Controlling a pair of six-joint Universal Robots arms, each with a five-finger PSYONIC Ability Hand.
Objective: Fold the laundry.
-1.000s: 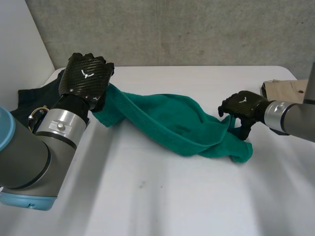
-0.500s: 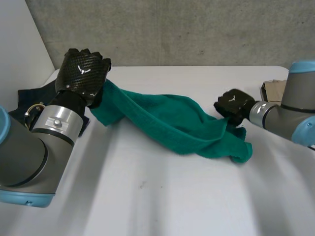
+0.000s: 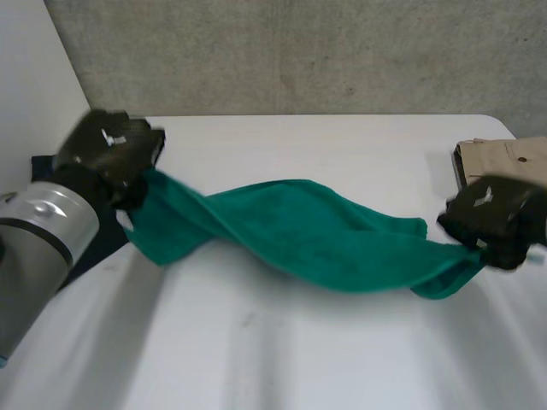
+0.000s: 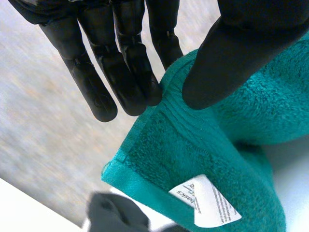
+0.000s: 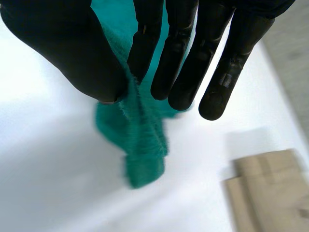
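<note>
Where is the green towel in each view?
Head view: green towel stretched between left hand and right hand.
Left wrist view: its labelled corner pinched by the left hand.
Right wrist view: its other end pinched by the right hand.
Shared landmark: beige cloth near the right hand.

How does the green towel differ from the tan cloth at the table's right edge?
The green towel is stretched out and twisted between the left robot hand and right robot hand, each pinching an end; the tan cloth lies flat, seemingly folded, untouched. The towel is deep green and plush; the tan cloth looks smooth. Both are cloth items at the white table.
</note>
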